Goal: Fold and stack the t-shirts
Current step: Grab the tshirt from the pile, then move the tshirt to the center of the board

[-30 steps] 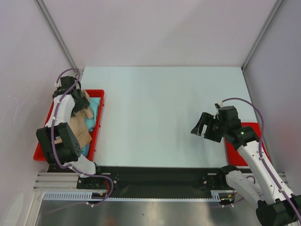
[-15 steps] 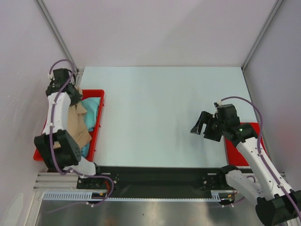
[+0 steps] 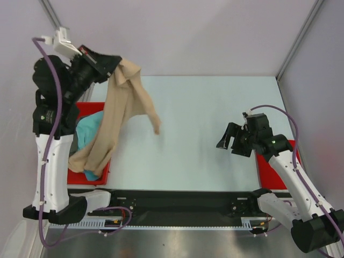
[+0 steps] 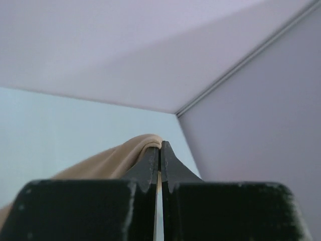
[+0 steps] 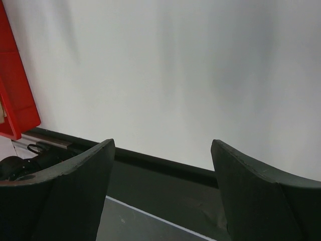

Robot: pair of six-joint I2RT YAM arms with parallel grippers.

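Left arm (image 3: 52,148): you've raised it high since a second ago, left tool (image 3: 117,60) clamped on tan t-shirt (image 3: 121,110)
Red tray (image 3: 99,177): shirt's lower end trails over the teal cloth inside
Right tool (image 3: 228,141): wide, above worktop (image 3: 199,107)

My overhead camera sits high above and behind the arm bases, looking down on the whole pale flat table top (image 3: 215,118). My left wrist camera rides high off the table's near-left side and faces across it toward the far-right wall corner. With the overhead it shares the tan-beige cloth t-shirt (image 3: 129,88). My right wrist camera hangs close over the table's right side, angled toward its near edge. It shares the black rail (image 5: 150,170) and the red plastic tray (image 5: 20,95).
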